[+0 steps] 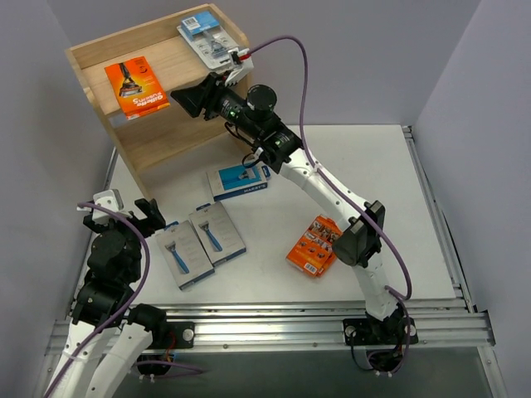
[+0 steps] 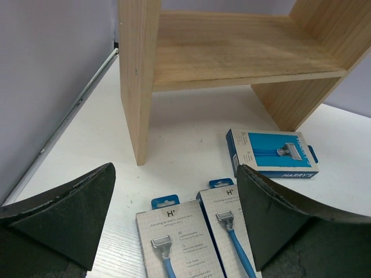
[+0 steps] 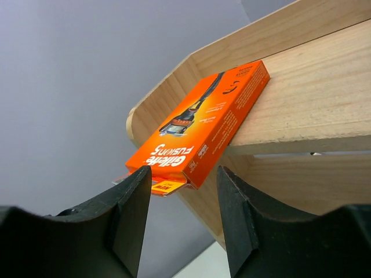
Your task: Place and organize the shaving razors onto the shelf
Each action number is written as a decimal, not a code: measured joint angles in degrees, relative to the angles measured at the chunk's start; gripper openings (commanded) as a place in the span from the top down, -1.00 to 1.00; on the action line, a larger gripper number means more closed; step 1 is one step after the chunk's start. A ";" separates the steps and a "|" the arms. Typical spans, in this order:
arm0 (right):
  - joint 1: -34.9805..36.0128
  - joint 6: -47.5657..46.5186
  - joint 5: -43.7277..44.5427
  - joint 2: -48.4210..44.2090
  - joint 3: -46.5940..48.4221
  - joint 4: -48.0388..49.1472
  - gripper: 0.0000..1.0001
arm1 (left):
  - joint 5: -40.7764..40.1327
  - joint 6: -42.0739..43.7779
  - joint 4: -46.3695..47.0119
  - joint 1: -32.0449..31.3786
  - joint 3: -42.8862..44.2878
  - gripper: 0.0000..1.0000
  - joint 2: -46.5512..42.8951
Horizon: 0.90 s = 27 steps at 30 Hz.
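Note:
The wooden shelf stands at the far left. An orange razor box lies on its top, one end overhanging the front edge, and it also shows in the right wrist view. A clear blister pack lies on the top's right end. My right gripper is open and empty just in front of the orange box, its jaws to the right of the overhanging end without touching. Two grey razor packs lie side by side on the table. My left gripper is open above them.
A blue razor box lies on the table in front of the shelf, and a second orange box lies near the right arm's elbow. The shelf's lower tier holds nothing. Grey walls stand on both sides.

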 measured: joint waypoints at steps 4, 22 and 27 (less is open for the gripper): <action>0.35 0.98 1.05 -1.29 -5.66 4.68 0.12 | -0.66 0.72 0.42 -0.61 -0.15 -0.89 -0.50; 0.72 6.25 2.78 -1.16 -8.46 10.86 0.16 | -3.28 1.49 0.28 -3.58 -0.15 -0.89 -1.66; 0.74 7.26 2.78 1.51 -3.30 11.30 0.22 | -3.50 1.49 0.17 -4.35 -0.15 -0.89 -1.68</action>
